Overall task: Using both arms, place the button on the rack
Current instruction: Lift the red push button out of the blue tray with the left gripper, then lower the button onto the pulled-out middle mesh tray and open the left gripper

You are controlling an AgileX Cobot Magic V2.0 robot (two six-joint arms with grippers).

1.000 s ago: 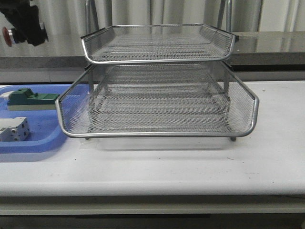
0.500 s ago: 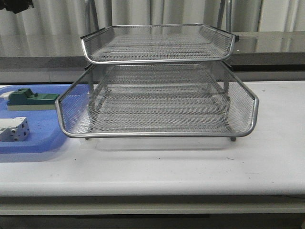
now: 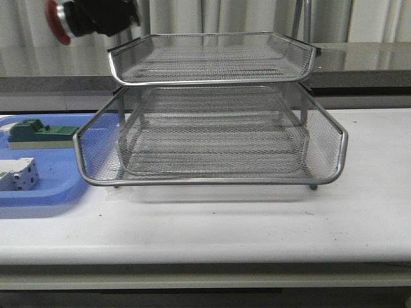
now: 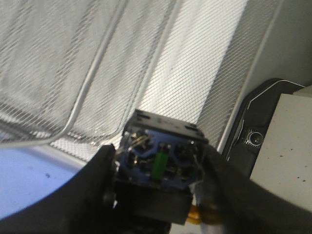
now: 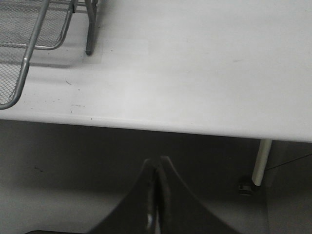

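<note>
Front view: button (image 3: 59, 20) red-capped, black-bodied, lying sideways.

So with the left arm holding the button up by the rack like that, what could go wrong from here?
1. The left gripper holds the button high, beside the rack's top-tray corner; coming across it could clip the rim.
2. The left wrist view shows the fingers pinching only the button's sides, so a knock might twist it loose.
3. Released on its side, its round red cap could let it roll across the mesh.
</note>
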